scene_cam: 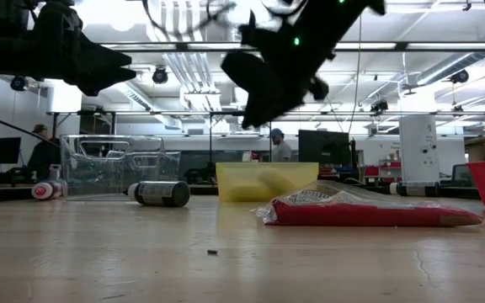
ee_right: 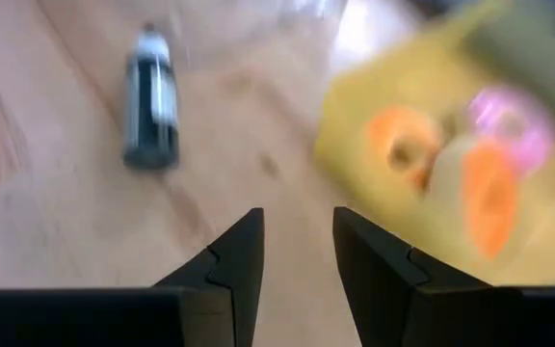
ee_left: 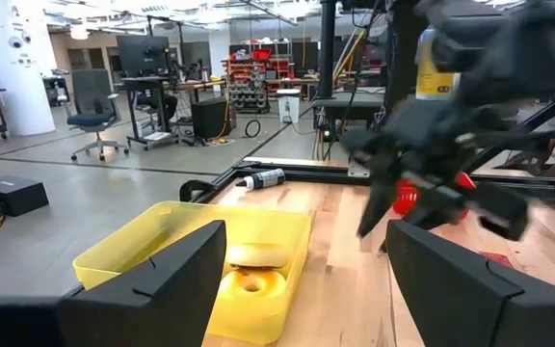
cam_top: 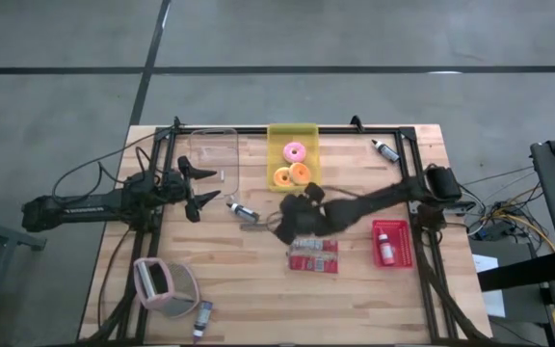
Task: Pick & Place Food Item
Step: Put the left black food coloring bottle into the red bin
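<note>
From above, the whole table (cam_top: 355, 289) is laid out. The yellow tray (cam_top: 293, 145) sits at the far middle, holding a pink donut (cam_top: 295, 151) and two orange donuts (cam_top: 291, 175). The right gripper (cam_top: 292, 217) reaches in over the table's middle, just near of the tray, above a red packet (cam_top: 313, 255). The left gripper (cam_top: 196, 188) waits at the left beside a clear container (cam_top: 212, 154), its fingers spread wide. This view also shows the red bin (cam_top: 390, 243), a small dark bottle (cam_top: 241, 209) and the pink-rimmed object (cam_top: 167, 286) at the near left.

The low view adds height: the right gripper (scene_cam: 263, 80) hangs well above the tabletop, clear of the red packet (scene_cam: 369, 210) and the yellow tray (scene_cam: 266, 181). The donuts are hidden behind the tray wall here. The bottle (scene_cam: 160, 194) lies on its side.

The left wrist view looks past widely parted fingers (ee_left: 162, 280) at the yellow tray (ee_left: 143, 255) with a donut (ee_left: 253, 282) inside; the other arm's gripper (ee_left: 432, 164) is blurred beyond.

The right wrist view shows its own fingers (ee_right: 234, 265) a narrow gap apart, holding nothing, over bare wood between the bottle (ee_right: 152, 96) and the tray (ee_right: 432, 183). The donuts (ee_right: 408, 145) are smeared and hard to separate.
</note>
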Available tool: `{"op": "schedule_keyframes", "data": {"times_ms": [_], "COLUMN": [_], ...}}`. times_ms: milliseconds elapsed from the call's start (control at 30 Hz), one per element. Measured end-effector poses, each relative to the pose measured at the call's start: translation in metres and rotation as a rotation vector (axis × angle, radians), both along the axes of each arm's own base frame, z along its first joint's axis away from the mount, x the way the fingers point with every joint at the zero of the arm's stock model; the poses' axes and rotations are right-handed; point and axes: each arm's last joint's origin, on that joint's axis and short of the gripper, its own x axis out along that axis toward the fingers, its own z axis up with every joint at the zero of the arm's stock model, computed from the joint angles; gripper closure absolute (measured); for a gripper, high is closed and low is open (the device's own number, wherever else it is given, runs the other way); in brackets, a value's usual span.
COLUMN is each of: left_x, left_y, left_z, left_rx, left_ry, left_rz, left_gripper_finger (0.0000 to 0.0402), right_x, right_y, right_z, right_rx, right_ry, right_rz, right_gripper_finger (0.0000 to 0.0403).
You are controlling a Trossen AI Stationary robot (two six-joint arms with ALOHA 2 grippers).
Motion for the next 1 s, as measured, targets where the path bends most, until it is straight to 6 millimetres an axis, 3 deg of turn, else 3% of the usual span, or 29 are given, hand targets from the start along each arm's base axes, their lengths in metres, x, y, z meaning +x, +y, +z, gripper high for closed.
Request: {"op": "schedule_keyframes", "data": {"times_ms": [133,233,533,700,1000], "left_x": [0.0,0.0,0.001,0.001,0.001], "left_y": [0.0,0.0,0.0,0.0,0.0], "left_z": [0.0,-0.001,-0.001,-0.001,-0.001], "left_rx": [0.0,-0.001,-0.001,-0.001,-0.001], "left_ry": [0.002,0.007,0.006,0.007,0.007], "left_rz": [0.002,0.002,0.002,0.002,0.002], "left_gripper_finger": [0.0111,0.0112,0.0112,0.0111,0.011], "right_x": [-0.001,0.0,-0.002,-0.014,-0.013], "right_y": [0.032,0.041,0.031,0.028,0.017], "right_z": [0.002,0.0,-0.024,-0.039,-0.075], "right_rx": [-0.189,-0.21,-0.098,-0.195,-0.219], "right_ry": [-0.106,-0.155,-0.289,-0.427,-0.512], "right_rz": [0.008,0.059,0.249,0.327,0.303], "right_gripper_finger": [0.028,0.028,0.028,0.028,0.028]}}
